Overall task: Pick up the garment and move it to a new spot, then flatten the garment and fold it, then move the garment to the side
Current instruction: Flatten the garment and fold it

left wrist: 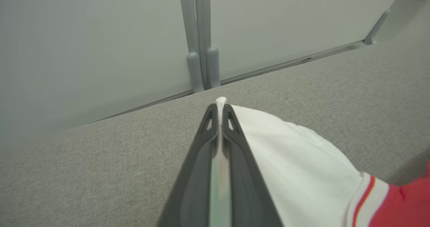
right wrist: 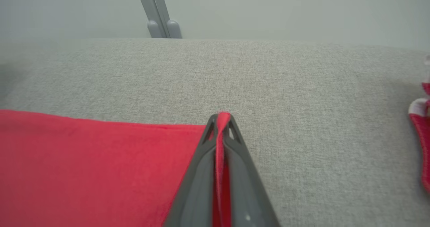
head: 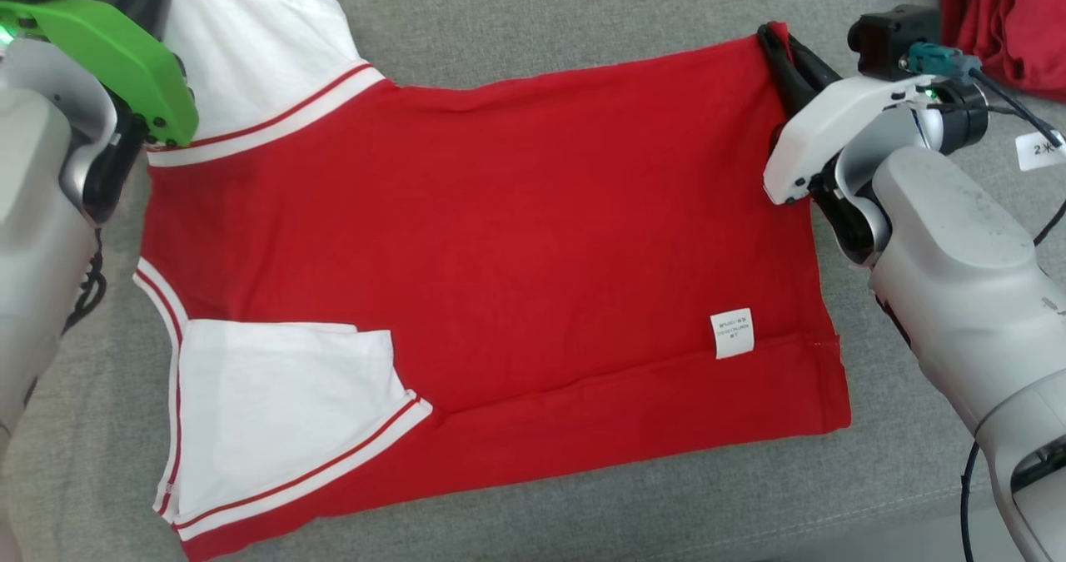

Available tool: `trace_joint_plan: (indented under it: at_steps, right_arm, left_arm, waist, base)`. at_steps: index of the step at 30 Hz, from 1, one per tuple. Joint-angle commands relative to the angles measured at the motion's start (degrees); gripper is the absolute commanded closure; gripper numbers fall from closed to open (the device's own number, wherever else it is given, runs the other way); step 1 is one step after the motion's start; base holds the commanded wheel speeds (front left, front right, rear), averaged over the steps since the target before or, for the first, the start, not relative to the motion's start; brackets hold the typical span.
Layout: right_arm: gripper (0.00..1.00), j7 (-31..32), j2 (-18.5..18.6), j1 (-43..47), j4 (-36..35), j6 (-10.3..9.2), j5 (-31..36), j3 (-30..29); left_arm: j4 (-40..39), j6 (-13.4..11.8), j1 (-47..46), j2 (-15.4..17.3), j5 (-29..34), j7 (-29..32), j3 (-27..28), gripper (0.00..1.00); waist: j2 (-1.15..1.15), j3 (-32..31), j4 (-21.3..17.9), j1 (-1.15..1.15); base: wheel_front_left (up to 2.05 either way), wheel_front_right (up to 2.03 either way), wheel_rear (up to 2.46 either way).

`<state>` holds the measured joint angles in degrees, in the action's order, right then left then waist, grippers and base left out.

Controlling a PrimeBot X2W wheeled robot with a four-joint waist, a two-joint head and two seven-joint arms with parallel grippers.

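Grey woven upholstery runs under everything, backed by a pale wall with a grey post standing against it. Spread flat on the fabric is the garment, a red T-shirt with white sleeves, lying sideways before the robot with its hem toward the right arm.

The left gripper has its fingers pressed together on the far white sleeve. A sliver of white pokes out past the tips, and the rest of the sleeve falls away to the right of the fingers. The right gripper is clamped on the far hem corner, a red fold standing up between the fingers, with the shirt's body spreading off to their left.

To my eye this is light, limp jersey. It will sag from any pinch, weigh next to nothing and slide easily over the upholstery, though so thin a bite could slip. The two far corners look the sensible hold for carrying that edge over.

A care label sits near the hem, well apart from the right fingers. A heap of red cloth lies off to their right.
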<state>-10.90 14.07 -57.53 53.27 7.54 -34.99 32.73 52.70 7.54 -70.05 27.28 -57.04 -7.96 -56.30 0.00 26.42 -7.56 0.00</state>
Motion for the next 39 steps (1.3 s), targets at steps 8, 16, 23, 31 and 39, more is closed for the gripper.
trace_joint_plan:
  at_steps: [8,16,23,31,39]
  right_arm:
    - [1.00,-2.53,2.24,5.28,-1.63,-0.12,-3.03,0.99]
    - [1.00,-4.03,5.02,9.56,-3.53,-0.12,-4.36,0.22]
    - [1.00,-4.27,6.57,14.76,-7.79,-0.12,-3.70,-2.43]
    - [1.00,-4.30,7.19,24.09,-15.50,-0.12,-0.80,-9.09]
    - [1.00,-4.31,6.07,32.43,-21.73,-0.12,1.45,-14.93]
  left_arm:
    - [-6.17,-0.15,6.07,0.98,-2.48,-5.53,-1.59,1.00]
    - [-15.13,-1.20,14.80,1.67,-1.49,-7.27,4.29,1.00]
    - [-27.56,-5.10,29.37,0.93,3.95,-7.22,16.58,1.00]
    - [-39.59,-7.30,46.54,-3.15,10.99,-7.21,26.18,1.00]
    - [-45.02,-8.46,60.18,-8.03,15.41,-7.23,32.95,1.00]
  waist:
    - [0.00,-4.26,3.07,0.00]
    - [0.00,-7.01,5.81,0.00]
    - [0.00,-9.87,7.13,0.00]
    - [0.00,-12.40,7.98,0.00]
    - [0.00,-13.61,7.79,0.00]
  base:
    - [0.00,0.00,0.00]
    - [0.00,0.00,0.00]
    - [0.00,0.00,0.00]
    - [0.00,0.00,0.00]
    - [0.00,0.00,0.00]
